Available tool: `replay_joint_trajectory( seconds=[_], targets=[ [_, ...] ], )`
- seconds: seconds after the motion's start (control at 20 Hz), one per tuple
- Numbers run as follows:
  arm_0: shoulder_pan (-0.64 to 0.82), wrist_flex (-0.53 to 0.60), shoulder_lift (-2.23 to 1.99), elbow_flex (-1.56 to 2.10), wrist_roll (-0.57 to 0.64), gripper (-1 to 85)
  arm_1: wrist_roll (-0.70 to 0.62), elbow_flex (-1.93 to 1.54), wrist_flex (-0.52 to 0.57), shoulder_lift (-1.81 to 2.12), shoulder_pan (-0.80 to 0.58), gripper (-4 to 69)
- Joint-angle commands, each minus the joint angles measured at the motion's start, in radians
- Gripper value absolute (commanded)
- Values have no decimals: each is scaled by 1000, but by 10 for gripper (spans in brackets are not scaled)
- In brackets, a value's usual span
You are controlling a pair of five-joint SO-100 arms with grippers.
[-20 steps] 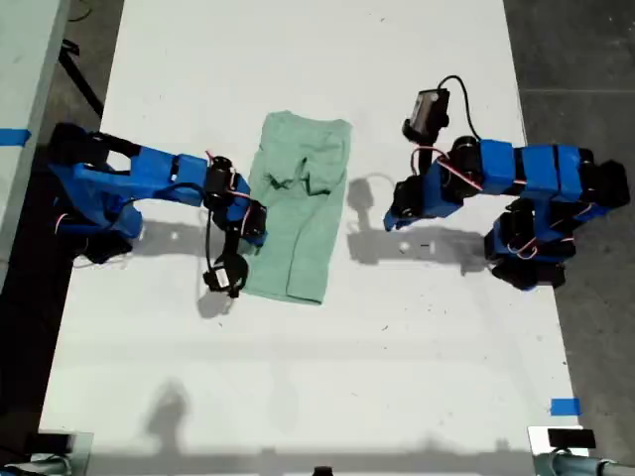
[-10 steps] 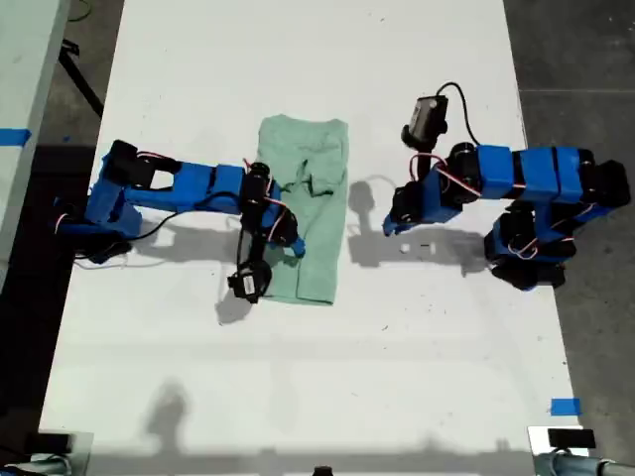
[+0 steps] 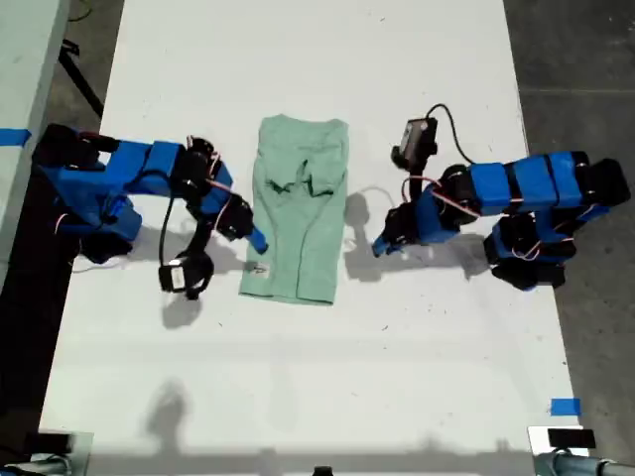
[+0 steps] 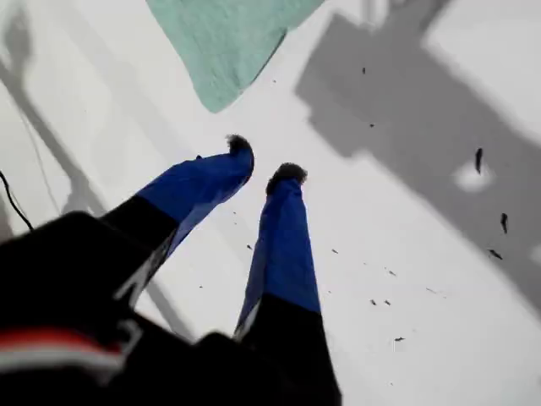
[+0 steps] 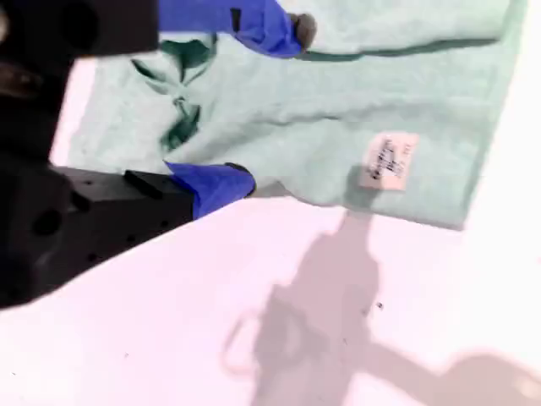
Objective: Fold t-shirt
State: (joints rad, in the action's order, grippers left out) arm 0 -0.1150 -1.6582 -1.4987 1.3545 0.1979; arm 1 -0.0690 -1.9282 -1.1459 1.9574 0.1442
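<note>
The t-shirt is lying flat on the white table, already doubled into a long narrow strip, between the two arms. My second claw is hanging with its jaws spread wide over the shirt's long edge, one fingertip above the cloth and the other at its border, gripping nothing; a small white label is showing just beyond it. My first claw is hovering over bare table with only a narrow gap between its tips, empty, a corner of the shirt lying a little ahead of it. The fabric looks thin, light and limp, so it will likely sag and drag. I'd be pinching both layers at a corner of the short end nearest the label.
</note>
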Motion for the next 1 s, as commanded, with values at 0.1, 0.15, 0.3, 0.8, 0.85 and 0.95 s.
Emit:
replay_joint_trajectory(
  seconds=[0.1, 0.15, 0.3, 0.8, 0.85, 0.95],
  targets=[
    [-202, 239, -160, 256, -193, 264, 72, 333, 72, -345, 110, 197],
    [-215, 256, -147, 262, -204, 264, 71, 403, 69, -417, 117, 220],
    [-218, 313, -110, 276, -222, 262, 58, 543, 51, -549, 118, 242],
    [-127, 565, 29, 367, -201, 263, 34, 681, 66, -750, 98, 245],
    [-118, 565, 37, 367, -198, 263, 29, 693, 67, -764, 95, 245],
    [-109, 568, 69, 367, -195, 264, 21, 713, 74, -799, 89, 245]
  ],
)
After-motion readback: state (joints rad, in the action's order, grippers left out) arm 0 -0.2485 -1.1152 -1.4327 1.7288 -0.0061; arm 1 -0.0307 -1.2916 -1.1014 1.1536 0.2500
